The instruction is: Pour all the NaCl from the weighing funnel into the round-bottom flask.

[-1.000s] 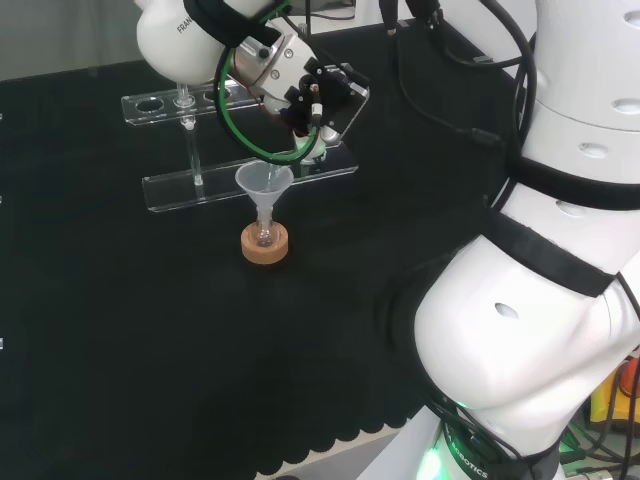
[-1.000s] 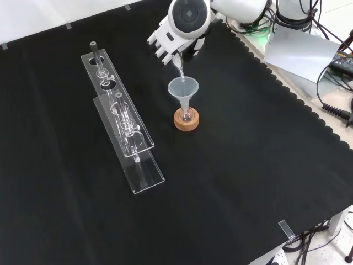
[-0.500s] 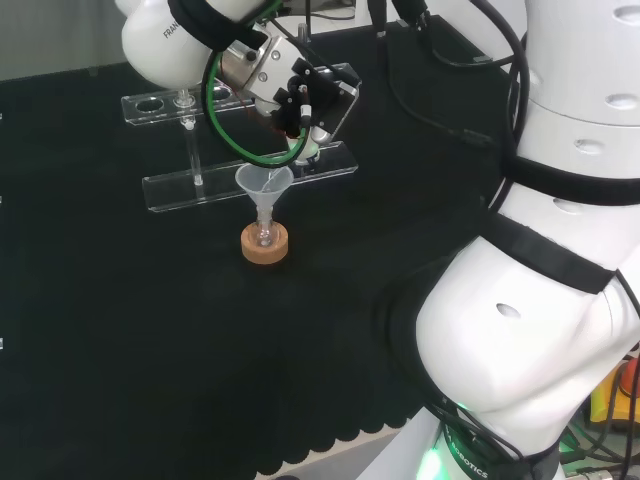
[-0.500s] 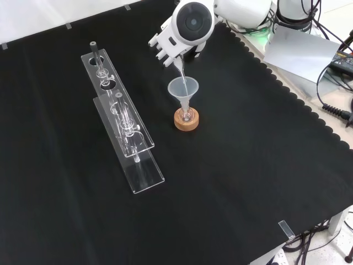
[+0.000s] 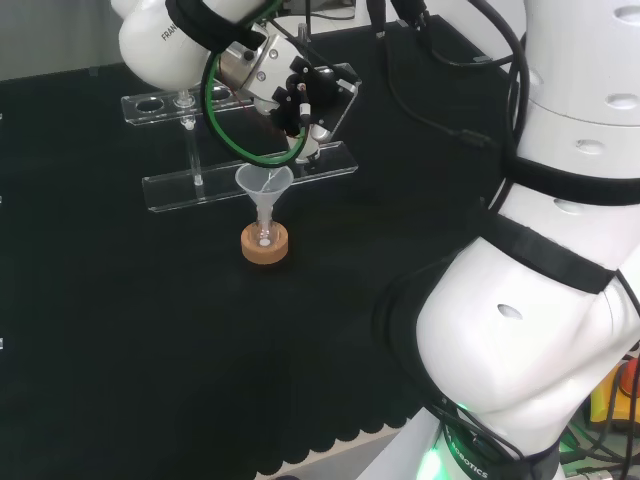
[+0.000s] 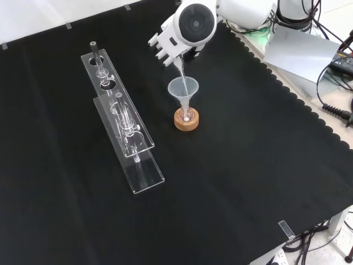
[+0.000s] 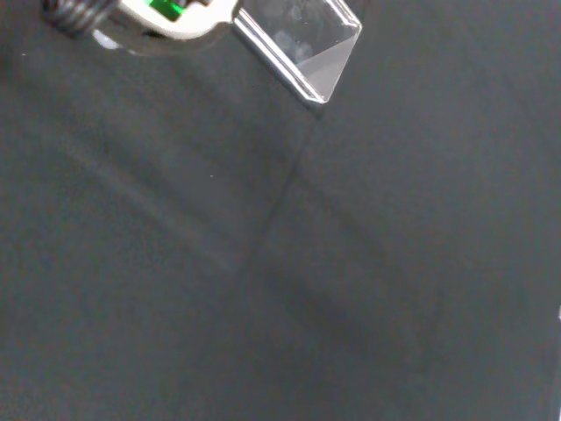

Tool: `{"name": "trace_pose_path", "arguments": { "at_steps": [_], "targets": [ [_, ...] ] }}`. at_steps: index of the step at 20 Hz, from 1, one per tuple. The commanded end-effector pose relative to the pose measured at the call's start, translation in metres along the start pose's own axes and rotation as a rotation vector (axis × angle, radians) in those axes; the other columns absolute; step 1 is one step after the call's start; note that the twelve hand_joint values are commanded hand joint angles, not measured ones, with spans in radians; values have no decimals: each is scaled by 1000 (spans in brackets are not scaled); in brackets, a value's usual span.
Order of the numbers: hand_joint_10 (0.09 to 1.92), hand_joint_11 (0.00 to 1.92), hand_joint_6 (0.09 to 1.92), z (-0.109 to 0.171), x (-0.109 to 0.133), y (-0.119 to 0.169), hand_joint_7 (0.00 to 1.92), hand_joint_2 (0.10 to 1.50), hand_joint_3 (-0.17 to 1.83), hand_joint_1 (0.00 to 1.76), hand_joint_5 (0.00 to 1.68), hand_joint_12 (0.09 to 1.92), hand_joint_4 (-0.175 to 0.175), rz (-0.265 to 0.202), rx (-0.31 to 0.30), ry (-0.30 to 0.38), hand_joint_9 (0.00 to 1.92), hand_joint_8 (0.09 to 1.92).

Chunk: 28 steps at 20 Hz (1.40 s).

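Note:
A small round-bottom flask (image 6: 186, 115) sits in a cork ring (image 6: 186, 122) near the middle of the cloth, with a clear plastic funnel (image 6: 183, 88) standing in its neck. The hand (image 6: 165, 44) hovers just above and behind the funnel, fingers curled on a clear weighing funnel (image 6: 180, 67). That piece is tilted steeply, its thin tip reaching down into the funnel's mouth. In the head view the hand (image 5: 298, 92) is above and right of the funnel (image 5: 265, 182), and a little white shows inside the flask (image 5: 263, 238) on the cork ring (image 5: 265, 247).
One long clear two-tier rack stands to the left of the flask in the front view and behind it in the head view (image 5: 240, 135). A clear corner (image 7: 305, 48) shows in the wrist view. The cloth's scalloped edge (image 6: 309, 110) runs along the right.
In the head view the arm's link and the hand have shifted a little to the left and tipped the weighing funnel steeper. Funnel, flask and rack have stayed put.

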<state>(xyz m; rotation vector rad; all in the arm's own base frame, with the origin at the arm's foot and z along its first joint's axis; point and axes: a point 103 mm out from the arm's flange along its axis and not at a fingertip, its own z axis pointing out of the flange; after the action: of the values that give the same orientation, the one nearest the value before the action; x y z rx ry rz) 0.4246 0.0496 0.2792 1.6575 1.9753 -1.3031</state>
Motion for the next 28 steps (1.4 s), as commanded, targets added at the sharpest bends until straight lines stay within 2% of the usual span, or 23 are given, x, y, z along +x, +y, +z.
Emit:
{"name": "trace_pose_path", "arguments": {
  "at_steps": [1, 14, 19, 21, 28],
  "targets": [
    [399, 742, 1095, -3, -1, -1, 706, 784, 647, 1054, 1024, 1091, 140, 4, 4, -41, 1024, 699],
    [396, 742, 1096, -15, 2, -3, 694, 784, 647, 1053, 1023, 1089, 142, 22, 15, -111, 1024, 698],
    [396, 743, 1096, -18, 3, -4, 693, 784, 647, 1052, 1023, 1089, 143, 27, 15, -126, 1025, 699],
    [395, 743, 1096, -17, 3, -3, 692, 784, 647, 1052, 1023, 1088, 143, 19, -3, -110, 1025, 699],
    [394, 744, 1096, -23, 4, -3, 691, 784, 647, 1052, 1023, 1088, 144, 23, 15, -173, 1025, 700]
  ]
}}
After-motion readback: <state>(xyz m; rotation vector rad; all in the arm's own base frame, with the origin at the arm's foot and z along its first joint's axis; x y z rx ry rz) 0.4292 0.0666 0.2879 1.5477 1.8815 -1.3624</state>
